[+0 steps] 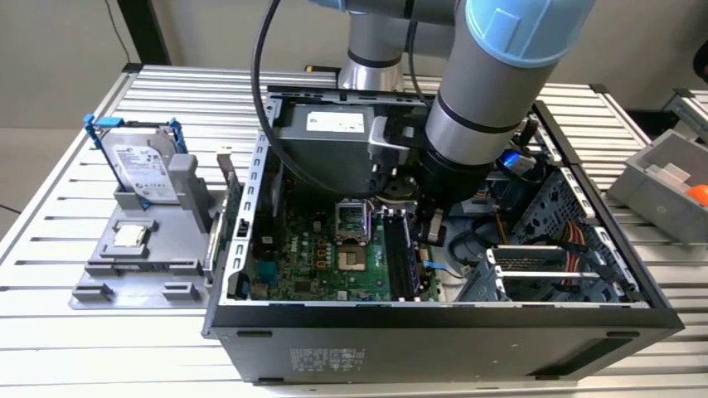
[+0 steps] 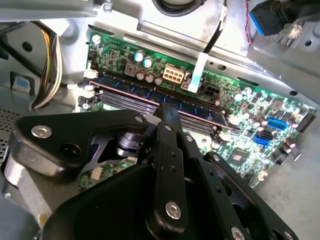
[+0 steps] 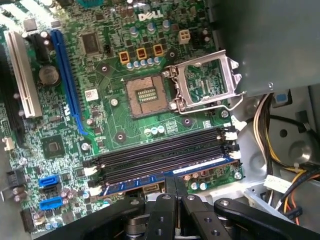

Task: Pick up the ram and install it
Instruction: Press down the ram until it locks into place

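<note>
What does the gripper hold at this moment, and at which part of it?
The gripper is shut on the ram, pinching its upper long edge near the middle; the ram stands in a memory slot of the motherboard.

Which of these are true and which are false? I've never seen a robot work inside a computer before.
1. The ram lies in a memory slot on the motherboard, with the gripper right over it. True.
2. The processor socket has a chip and cooler fitted. False: it is open and bare, its metal frame swung aside.
3. The hard drive sits in a grey holder outside the computer case, on the exterior view's left. True.
4. All four memory slots are filled. False: the other black slots next to the ram look empty.
5. The case's side panel is on. False: the case is open, its inside on show.
</note>
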Tool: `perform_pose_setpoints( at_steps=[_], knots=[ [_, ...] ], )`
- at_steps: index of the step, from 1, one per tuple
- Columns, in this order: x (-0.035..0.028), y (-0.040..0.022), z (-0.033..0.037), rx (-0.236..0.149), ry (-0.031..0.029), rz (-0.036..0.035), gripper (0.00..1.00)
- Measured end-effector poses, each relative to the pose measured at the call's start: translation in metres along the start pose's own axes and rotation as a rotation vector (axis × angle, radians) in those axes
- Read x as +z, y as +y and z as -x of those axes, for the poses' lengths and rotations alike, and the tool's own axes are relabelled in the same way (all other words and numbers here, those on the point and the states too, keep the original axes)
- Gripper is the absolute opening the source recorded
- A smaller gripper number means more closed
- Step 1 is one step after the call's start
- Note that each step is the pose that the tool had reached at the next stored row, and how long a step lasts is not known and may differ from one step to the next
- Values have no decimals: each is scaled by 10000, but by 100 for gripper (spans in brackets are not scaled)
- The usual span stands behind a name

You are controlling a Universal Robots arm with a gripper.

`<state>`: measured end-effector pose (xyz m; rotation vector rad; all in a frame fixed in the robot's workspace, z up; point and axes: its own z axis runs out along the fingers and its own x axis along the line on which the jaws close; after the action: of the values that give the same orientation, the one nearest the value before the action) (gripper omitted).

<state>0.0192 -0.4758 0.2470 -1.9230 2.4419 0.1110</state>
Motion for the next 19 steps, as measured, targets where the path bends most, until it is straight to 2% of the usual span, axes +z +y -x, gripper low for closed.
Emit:
perform_pose_setpoints(
  at_steps=[11,19],
  knots=[
    [-1,-1,0,-1514,57,104,0],
    [0,-10,2,-1960,73,135,0]
  ],
)
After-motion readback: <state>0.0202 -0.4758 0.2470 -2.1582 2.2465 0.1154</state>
